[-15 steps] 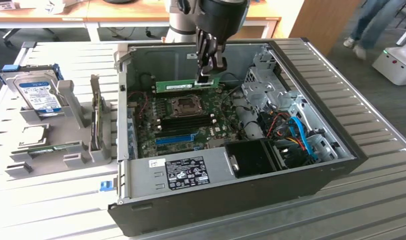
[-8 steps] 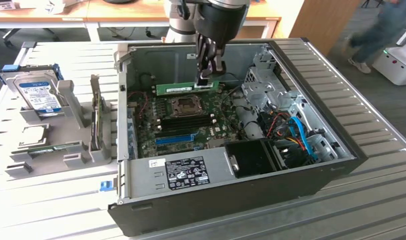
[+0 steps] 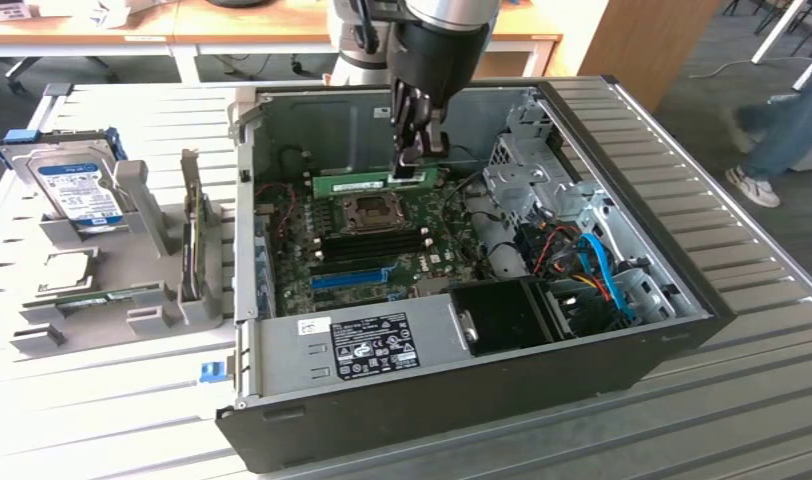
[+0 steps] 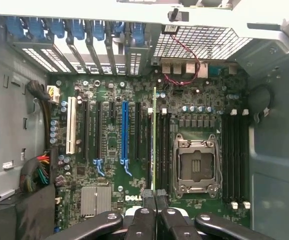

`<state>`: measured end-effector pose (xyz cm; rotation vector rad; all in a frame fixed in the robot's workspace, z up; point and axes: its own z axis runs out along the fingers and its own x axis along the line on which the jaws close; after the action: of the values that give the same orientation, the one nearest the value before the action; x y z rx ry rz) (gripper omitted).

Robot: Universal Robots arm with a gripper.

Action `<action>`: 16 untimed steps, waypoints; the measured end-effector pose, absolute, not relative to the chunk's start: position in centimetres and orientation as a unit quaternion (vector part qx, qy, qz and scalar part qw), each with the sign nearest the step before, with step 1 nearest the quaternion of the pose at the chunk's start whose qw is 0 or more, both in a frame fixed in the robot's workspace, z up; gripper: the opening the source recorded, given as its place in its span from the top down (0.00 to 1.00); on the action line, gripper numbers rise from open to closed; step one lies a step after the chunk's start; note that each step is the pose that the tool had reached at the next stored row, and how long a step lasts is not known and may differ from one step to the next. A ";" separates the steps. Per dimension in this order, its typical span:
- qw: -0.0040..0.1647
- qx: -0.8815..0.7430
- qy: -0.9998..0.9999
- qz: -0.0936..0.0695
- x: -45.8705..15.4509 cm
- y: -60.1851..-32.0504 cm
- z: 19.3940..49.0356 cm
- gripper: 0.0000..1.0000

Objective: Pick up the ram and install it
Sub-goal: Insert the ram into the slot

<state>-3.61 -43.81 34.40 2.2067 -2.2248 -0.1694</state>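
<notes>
1. Holding the ram (image 3: 357,183) inside the open computer case (image 3: 313,130), level and on edge above the motherboard (image 3: 426,262). From the wrist it is showing as a thin green line running along the black memory slots (image 4: 163,145), between the blue slot (image 4: 125,132) and the processor socket (image 4: 194,167).
2. Seeming to hang clear of those slots, though judging whether the lower edge is touching one is not possible from either view.
3. Risking a tilt: gripping this close to one end is leaving the long free end unsupported, so a push down could be seating one end and lifting the other.
4. Risking a miss: lining up beside a slot rather than over it would be pressing the edge onto the slot wall or the small parts alongside, bending the stick or sliding it in the grip.
5. Risking a jam: end clips standing shut, or the notch facing the wrong way, would be stopping the stick short. Neither is readable here.
6. Pinching the ram at the end towards the exterior view's right with the gripper (image 3: 410,168). The fingers (image 4: 147,196) are pressing almost together, one on each flat face of the stick, with nothing else between them and touching nothing else.
</notes>
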 end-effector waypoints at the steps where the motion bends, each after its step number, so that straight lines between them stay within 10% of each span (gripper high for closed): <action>1: 0.002 0.703 -0.709 -0.054 -3.6 -43.8 34.3 0.88; 16: 0.002 0.703 -0.709 -0.054 -3.6 -43.8 32.4 0.88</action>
<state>-3.61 -43.81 32.44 2.2066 -2.2250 -0.1692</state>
